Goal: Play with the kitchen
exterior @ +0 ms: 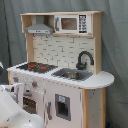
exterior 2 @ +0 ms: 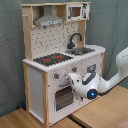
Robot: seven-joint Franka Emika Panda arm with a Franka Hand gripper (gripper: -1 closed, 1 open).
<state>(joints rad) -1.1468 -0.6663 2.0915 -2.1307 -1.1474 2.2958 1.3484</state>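
1. You are looking at the kitchen (exterior: 60, 75) (exterior 2: 60, 60), standing upright on a wooden floor (exterior 2: 100, 112) against a grey-green curtain (exterior 2: 112, 25) in both exterior views.
2. Your white arm (exterior 2: 112, 77) is reaching in from the second exterior view's right, across the front panels.
3. The oven door (exterior 2: 64, 95) is sitting shut below the knobs (exterior 2: 56, 76).
4. The black stovetop (exterior: 36, 66) is lying beside the sink with its black faucet (exterior: 84, 59).
5. Your gripper (exterior 2: 71, 80) is at the oven door, below the knob row; whether its fingers are apart or together, you cannot tell.
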